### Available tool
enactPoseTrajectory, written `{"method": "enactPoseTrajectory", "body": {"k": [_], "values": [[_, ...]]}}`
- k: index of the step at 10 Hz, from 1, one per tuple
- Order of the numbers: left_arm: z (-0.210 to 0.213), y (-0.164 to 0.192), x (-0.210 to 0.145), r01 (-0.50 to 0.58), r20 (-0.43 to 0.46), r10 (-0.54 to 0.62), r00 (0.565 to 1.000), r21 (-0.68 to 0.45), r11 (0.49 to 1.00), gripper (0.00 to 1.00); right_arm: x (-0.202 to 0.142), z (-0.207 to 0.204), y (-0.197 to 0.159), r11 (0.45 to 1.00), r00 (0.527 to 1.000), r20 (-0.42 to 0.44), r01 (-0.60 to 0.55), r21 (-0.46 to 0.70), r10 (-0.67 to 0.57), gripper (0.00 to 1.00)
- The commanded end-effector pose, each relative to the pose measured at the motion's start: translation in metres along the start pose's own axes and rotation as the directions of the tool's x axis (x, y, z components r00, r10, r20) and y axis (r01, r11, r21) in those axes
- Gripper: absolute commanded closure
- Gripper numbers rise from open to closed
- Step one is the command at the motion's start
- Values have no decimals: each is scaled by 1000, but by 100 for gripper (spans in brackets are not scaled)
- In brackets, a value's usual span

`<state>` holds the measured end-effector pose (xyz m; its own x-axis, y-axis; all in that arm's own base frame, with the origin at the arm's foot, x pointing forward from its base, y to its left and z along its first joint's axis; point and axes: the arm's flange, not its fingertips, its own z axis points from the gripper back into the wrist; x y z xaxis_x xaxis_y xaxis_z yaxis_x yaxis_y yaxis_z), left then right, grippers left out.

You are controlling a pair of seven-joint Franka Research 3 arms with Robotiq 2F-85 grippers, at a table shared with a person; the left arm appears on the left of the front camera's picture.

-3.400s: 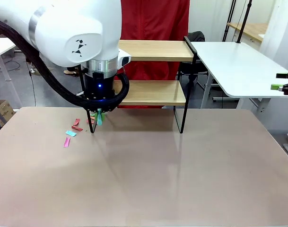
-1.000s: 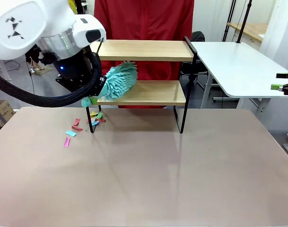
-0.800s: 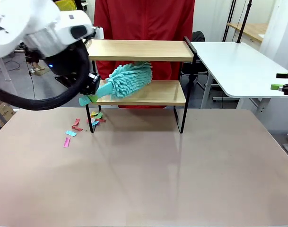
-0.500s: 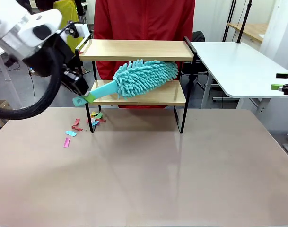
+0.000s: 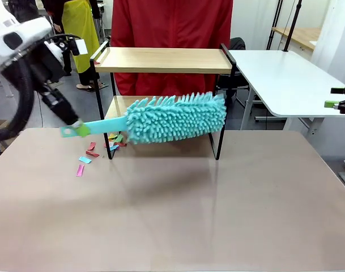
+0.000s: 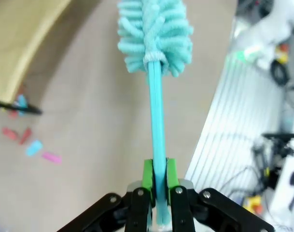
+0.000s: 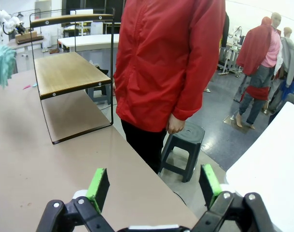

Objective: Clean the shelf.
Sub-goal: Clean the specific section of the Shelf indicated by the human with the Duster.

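The shelf stands at the table's far edge, its top board bare and its lower board largely hidden by a turquoise fluffy duster. The duster lies level in front of that lower tier. My left gripper is shut on the duster's handle, left of the shelf. In the left wrist view the green pads clamp the handle, with the duster head beyond and a shelf board at upper left. My right gripper is open and holds nothing; the shelf is far to its left.
Several coloured paper scraps lie on the table by the shelf's left leg. A person in a red jacket stands behind the shelf. A white side table is at the right. A stool stands beside the person.
My left arm has swung out to the left and higher. The duster has tipped from slanting to level, and its head has swept rightward along the lower tier.
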<state>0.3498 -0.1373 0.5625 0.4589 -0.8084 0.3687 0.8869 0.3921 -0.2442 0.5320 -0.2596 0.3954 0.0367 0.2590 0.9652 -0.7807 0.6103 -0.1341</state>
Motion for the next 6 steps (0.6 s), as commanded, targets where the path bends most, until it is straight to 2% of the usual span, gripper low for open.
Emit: {"method": "enactPoseTrajectory", "body": {"k": [1, 3, 4, 5, 6], "values": [[30, -2, 3, 119, -176, -107, 979, 62, 991, 87, 6, -1, 0, 1000, 1000, -19, 13, -3, -13, 0], [50, 0, 3, 166, -384, -124, 915, 78, 983, 87, 6, -1, 0, 1000, 1000, -19, 13, -3, -13, 0], [59, 1, 0, 235, -518, -156, 841, 89, 968, 87, 6, -1, 0, 1000, 1000, -19, 13, -3, -13, 0], [71, 0, 0, 243, -565, -146, 812, 100, 965, 87, 6, -1, 0, 1000, 1000, -19, 13, -3, -13, 0], [84, -5, 0, 311, -629, -187, 755, 92, 946, 87, 6, -1, 0, 1000, 1000, -19, 13, -3, -13, 0]]}}
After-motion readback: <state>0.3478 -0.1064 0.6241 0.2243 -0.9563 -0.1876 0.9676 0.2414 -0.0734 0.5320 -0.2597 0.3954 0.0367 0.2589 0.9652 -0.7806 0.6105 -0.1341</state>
